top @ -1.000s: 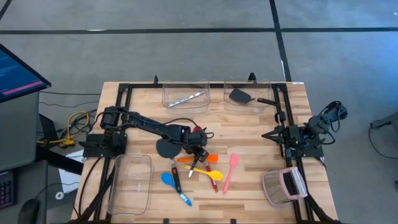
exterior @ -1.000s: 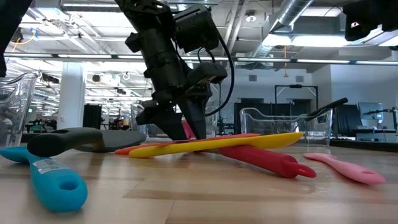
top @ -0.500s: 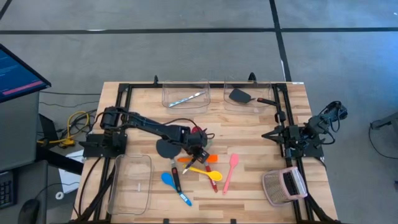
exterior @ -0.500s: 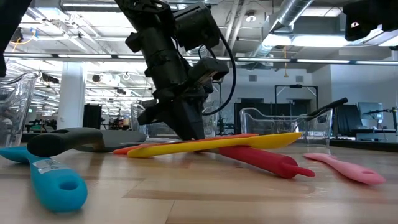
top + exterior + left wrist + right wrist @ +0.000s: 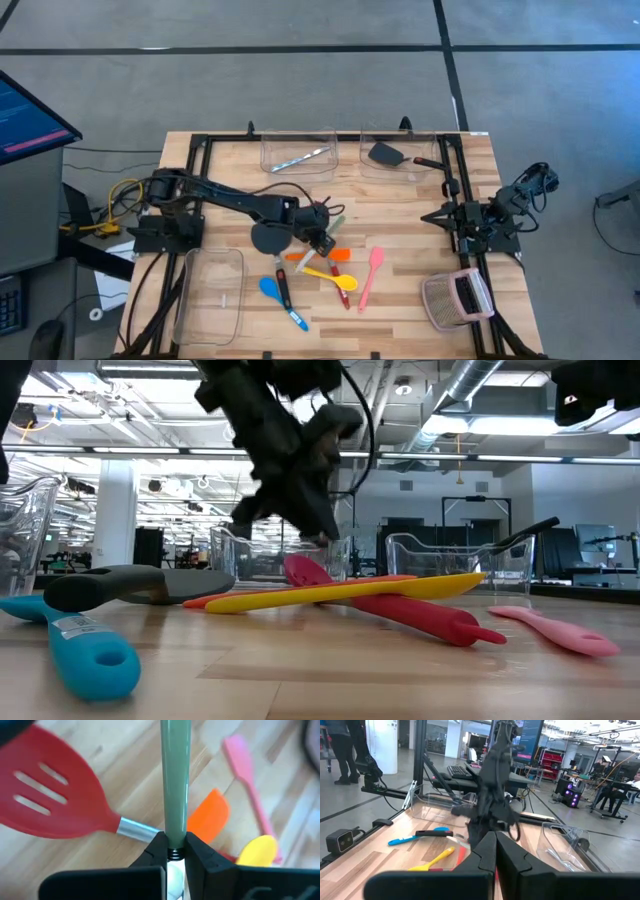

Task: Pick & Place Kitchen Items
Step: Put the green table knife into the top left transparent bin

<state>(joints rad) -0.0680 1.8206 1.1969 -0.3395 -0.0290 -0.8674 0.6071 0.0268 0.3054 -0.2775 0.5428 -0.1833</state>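
My left gripper [image 5: 173, 851] is shut on a pale green utensil [image 5: 175, 780] above the pile at the table's middle [image 5: 322, 238]. Under it lie a red slotted turner [image 5: 45, 795], an orange spatula [image 5: 212, 815], a yellow spoon [image 5: 257, 851] and a pink spatula [image 5: 245, 775]. A blue spoon [image 5: 270, 288] and a black turner [image 5: 268, 238] lie beside them. In the low view the gripper [image 5: 318, 532] hangs above the yellow spoon [image 5: 340, 592]. My right gripper [image 5: 495, 851] is shut and waits at the table's right side [image 5: 462, 215]. My left gripper pinches the pale green handle at its near end [image 5: 175, 839] between its two fingers. The fingers slant down from the table's left side and grip across the utensil, which sticks out to both sides of them. The handle's stretch ahead of the fingers is raised above the utensils on the table.
Two clear bins stand at the far edge, one with silvery cutlery [image 5: 298, 155] and one with a black turner [image 5: 392, 155]. A third clear bin [image 5: 212, 295] sits near left. A grey mesh object [image 5: 457, 297] lies near right.
My left gripper has shut on the pale green utensil in the pile and then risen, lifting it off the other utensils. The red turner's head now shows under it in the low view.
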